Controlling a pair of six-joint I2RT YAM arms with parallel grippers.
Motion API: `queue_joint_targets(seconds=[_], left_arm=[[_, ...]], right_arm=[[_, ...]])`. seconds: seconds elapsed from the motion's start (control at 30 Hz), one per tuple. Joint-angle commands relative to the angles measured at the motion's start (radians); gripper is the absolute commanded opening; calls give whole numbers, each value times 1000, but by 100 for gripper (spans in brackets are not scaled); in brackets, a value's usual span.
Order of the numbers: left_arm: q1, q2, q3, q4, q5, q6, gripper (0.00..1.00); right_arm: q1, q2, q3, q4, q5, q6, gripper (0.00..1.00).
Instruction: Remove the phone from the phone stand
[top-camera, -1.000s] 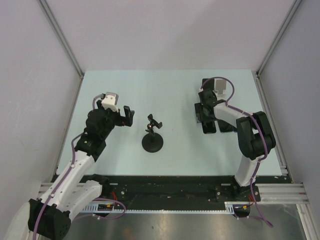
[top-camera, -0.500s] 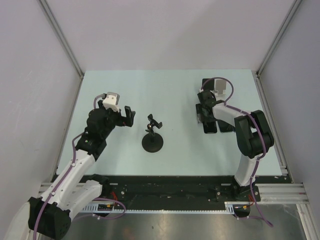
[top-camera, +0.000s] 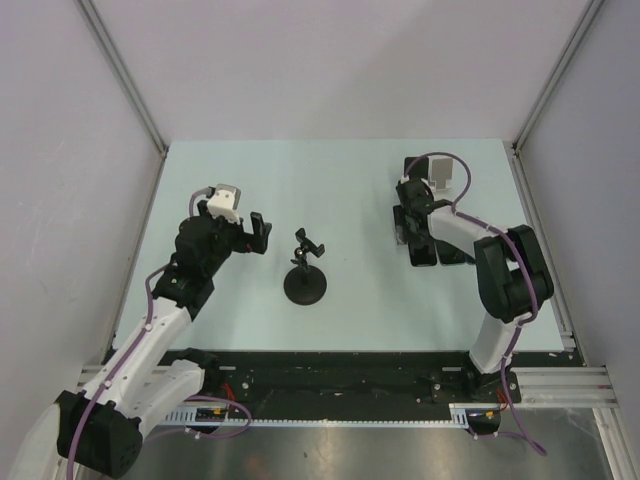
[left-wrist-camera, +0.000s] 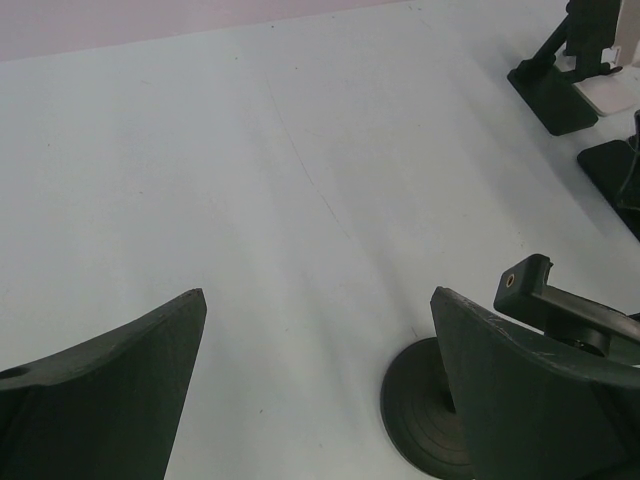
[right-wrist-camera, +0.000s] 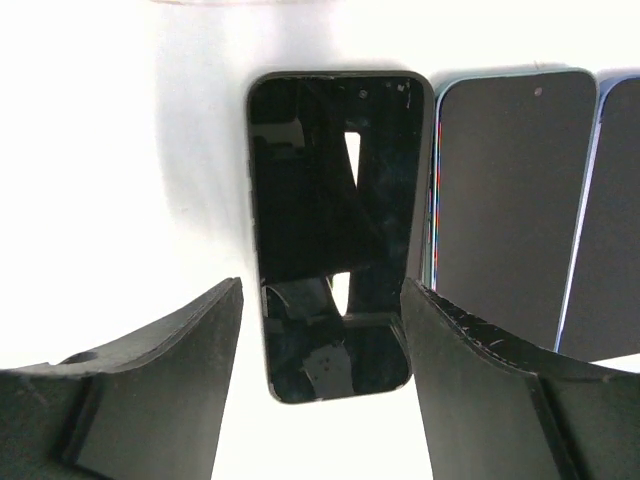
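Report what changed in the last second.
The right tool edged slightly to the right, open above the black phone lying flat on the table. Nothing was visibly gripped or released. The left tool, open, and the empty phone stand stayed put.

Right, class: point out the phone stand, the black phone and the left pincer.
phone stand (top-camera: 305, 287), top external view, on its round base.
black phone (right-wrist-camera: 335, 200), right wrist view, middle of its screen.
left pincer (left-wrist-camera: 318, 295), left wrist view, midway between its fingertips.

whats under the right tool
A black phone lies flat on the table, below the open right tool; two more phones sit beside it. Anything beneath the phones is covered.
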Motion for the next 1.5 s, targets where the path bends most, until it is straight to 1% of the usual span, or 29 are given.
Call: queue_joint_targets(seconds=[0.0, 0.07, 0.13, 0.17, 0.2, 0.23, 0.3, 0.33, 0.4, 0.43, 0.53, 0.67, 0.77, 0.93, 1.0, 1.1, 1.17, 1.2, 1.27, 1.3, 1.37, 1.4, 1.47], left_arm=[[5, 4, 27, 21, 26, 1, 100], [3, 6, 27, 21, 26, 1, 100], [3, 9, 27, 21, 27, 0, 100], [3, 11, 27, 23, 30, -1, 100], [2, 9, 27, 22, 30, -1, 100], [2, 12, 27, 21, 32, -1, 100], [2, 14, 29, 21, 33, -1, 100], [2, 14, 29, 21, 36, 1, 100], [2, 15, 29, 21, 38, 3, 100], [2, 14, 29, 21, 38, 3, 100], [2, 14, 27, 21, 38, 4, 100], [2, 12, 29, 21, 44, 4, 100], [2, 9, 27, 21, 49, 4, 100], [2, 1, 27, 21, 50, 4, 100], [0, -2, 26, 21, 52, 4, 100], [0, -6, 24, 21, 53, 3, 100], [0, -11, 22, 21, 55, -1, 100], [-1, -14, 22, 20, 56, 1, 100], [-1, -16, 22, 20, 56, -1, 100], [-1, -17, 22, 21, 56, -1, 100], [-3, -19, 22, 21, 56, -1, 100], [-3, -20, 22, 21, 55, 1, 100], [-5, -20, 22, 21, 55, -1, 100]], right_arm=[[30, -147, 13, 7, -15, -1, 69], [34, -198, 19, 4, -41, -9, 70], [42, -251, 20, 16, -110, -69, 70], [47, -270, 19, 22, -212, -101, 71], [63, -288, 20, 42, -263, -153, 71], [74, -320, 19, 56, -369, -187, 72], [132, -350, 20, 85, -457, -257, 73], [157, -371, 20, 93, -528, -335, 73], [203, -384, 20, 105, -604, -392, 74], [209, -393, 22, 105, -702, -438, 74], [244, -394, 43, 71, -814, -495, 74], [301, -341, 156, -85, -871, -572, 74], [339, -312, 203, -128, -859, -606, 74], [381, -241, 253, -136, -833, -633, 73], [393, -207, 288, -159, -837, -647, 73], [409, -174, 328, -211, -864, -668, 70], [422, -155, 359, -242, -854, -678, 66], [438, -147, 367, -248, -839, -682, 58], [447, -138, 382, -255, -830, -681, 49], [450, -137, 384, -255, -825, -678, 38], [455, -137, 387, -246, -819, -667, 26], [458, -138, 385, -240, -810, -662, 14], [458, -149, 379, -214, -801, -641, 3]])
